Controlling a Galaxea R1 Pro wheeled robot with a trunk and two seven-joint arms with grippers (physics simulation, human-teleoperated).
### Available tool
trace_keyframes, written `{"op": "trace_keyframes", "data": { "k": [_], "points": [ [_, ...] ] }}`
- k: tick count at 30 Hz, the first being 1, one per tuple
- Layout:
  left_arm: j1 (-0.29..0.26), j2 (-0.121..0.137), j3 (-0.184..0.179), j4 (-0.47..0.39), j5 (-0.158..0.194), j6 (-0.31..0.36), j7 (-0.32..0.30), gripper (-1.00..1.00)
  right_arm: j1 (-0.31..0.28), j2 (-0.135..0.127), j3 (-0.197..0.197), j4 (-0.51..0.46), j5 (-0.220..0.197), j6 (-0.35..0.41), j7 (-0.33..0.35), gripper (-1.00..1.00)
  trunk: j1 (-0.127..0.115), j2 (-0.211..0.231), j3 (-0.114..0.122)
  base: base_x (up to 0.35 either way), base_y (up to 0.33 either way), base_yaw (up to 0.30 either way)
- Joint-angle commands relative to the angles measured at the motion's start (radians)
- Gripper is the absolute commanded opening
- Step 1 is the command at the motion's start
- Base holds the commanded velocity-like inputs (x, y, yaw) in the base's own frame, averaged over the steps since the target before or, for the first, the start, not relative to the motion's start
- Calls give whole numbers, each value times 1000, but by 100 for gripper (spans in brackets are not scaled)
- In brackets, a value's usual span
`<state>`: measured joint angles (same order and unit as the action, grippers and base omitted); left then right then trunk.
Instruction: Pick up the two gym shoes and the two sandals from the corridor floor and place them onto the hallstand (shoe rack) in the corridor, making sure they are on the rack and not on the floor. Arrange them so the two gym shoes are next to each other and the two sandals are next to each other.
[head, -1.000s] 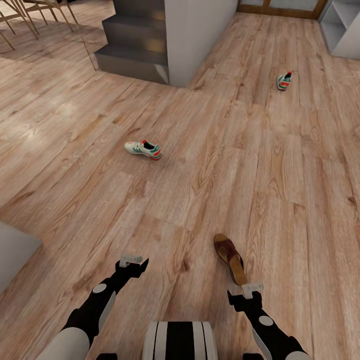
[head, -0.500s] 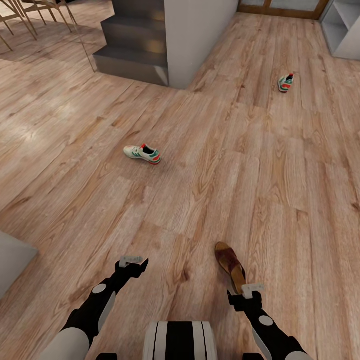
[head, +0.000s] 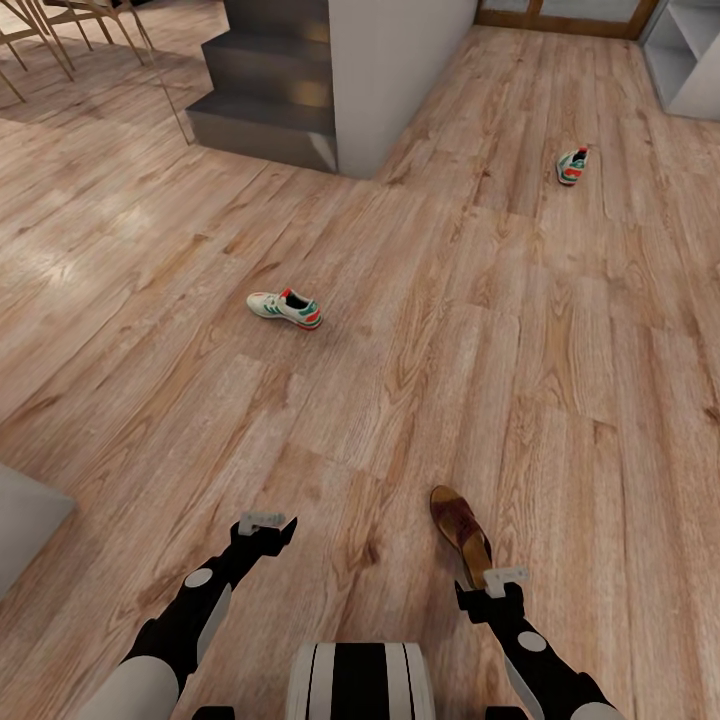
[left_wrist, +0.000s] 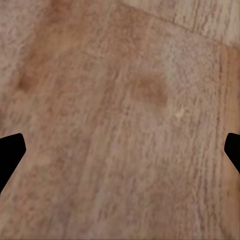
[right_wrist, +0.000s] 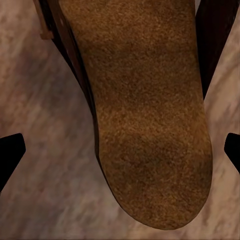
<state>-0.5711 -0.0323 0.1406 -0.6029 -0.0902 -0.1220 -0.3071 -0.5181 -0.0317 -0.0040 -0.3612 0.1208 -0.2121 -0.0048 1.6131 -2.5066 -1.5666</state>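
Note:
One brown sandal (head: 460, 528) with a tan insole lies on the corridor floor (head: 420, 330) just ahead of my right gripper (head: 503, 577). In the right wrist view its heel end (right_wrist: 150, 125) lies below the open right gripper (right_wrist: 120, 155), between the two fingertips (right_wrist: 10, 155). A white gym shoe (head: 285, 308) with green stripes and a red heel lies at mid-left, and the other gym shoe (head: 571, 165) at the far right. My left gripper (head: 265, 521) hangs open over bare planks (left_wrist: 120, 125). The second sandal is out of view. A light-grey open-shelved cabinet (head: 690, 60), apparently the hallstand, stands at the far right corner.
Dark grey stairs (head: 265, 100) and a pale wall pillar (head: 400, 70) stand at the back centre. Wooden chair legs (head: 50, 30) show at the far left. A grey block (head: 25, 520) juts in at the near left. A door frame (head: 560, 15) closes the corridor's far end.
The whole view shifted slightly a second ago, so the camera moved a little. In the last half second nothing has moved. Both arms keep their pose.

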Motion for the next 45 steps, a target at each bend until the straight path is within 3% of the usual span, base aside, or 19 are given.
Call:
{"op": "trace_keyframes", "data": {
  "k": [1,29,38,45],
  "points": [
    [0,-1,8,0,-10,-4,-7,100,0,0,-1,1,8,-3,-1,100,0,0,0,28,0,0],
    [0,-1,7,0,-11,-5,-6,100,0,0,-1,1,8,-3,-1,100,0,0,0,4,0,-1],
    [0,-1,7,0,-11,-4,-6,100,0,1,-1,1,8,-3,-1,100,0,0,0,0,0,-150],
    [0,-1,7,0,-11,-3,-6,100,0,1,-1,1,8,-3,-1,100,3,-2,-24,0,0,-92]
  ]
}}
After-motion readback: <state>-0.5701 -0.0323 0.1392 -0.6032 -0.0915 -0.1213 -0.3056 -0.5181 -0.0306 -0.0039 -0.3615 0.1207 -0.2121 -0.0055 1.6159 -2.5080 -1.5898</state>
